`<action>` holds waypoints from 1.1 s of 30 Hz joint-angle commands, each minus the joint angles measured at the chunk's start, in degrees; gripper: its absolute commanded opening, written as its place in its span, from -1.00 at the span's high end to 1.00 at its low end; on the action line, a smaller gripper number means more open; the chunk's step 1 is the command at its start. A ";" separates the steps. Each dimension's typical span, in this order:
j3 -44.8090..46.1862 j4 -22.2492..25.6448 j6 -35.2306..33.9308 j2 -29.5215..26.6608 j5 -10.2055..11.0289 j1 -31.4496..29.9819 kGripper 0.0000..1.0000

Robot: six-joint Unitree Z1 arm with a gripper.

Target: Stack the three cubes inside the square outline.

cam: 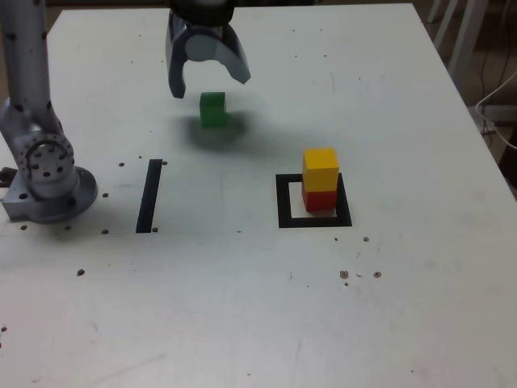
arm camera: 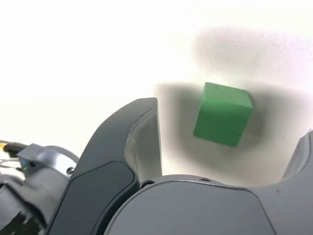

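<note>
Presently, the gripper (cam: 208, 79) hangs above the white table (cam: 420, 283), its jaws spread wide, with nothing held between them. The green cube (cam: 213, 110) sits on the tabletop beneath the opening, apart from both fingers; the wrist view shows it between them, nearer neither by any contact. Toward the exterior view's right, the yellow cube (cam: 321, 168) rests on top of the red cube (cam: 321, 200). That red cube stands inside the square outline (cam: 283, 220), toward the exterior view's right side of its white centre. The black strip (cam: 150, 196) lies between the arm's base (cam: 53, 190) and the outline, touching neither.
</note>
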 commanded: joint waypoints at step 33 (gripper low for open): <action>3.99 -9.30 1.09 4.64 -3.57 1.41 -0.06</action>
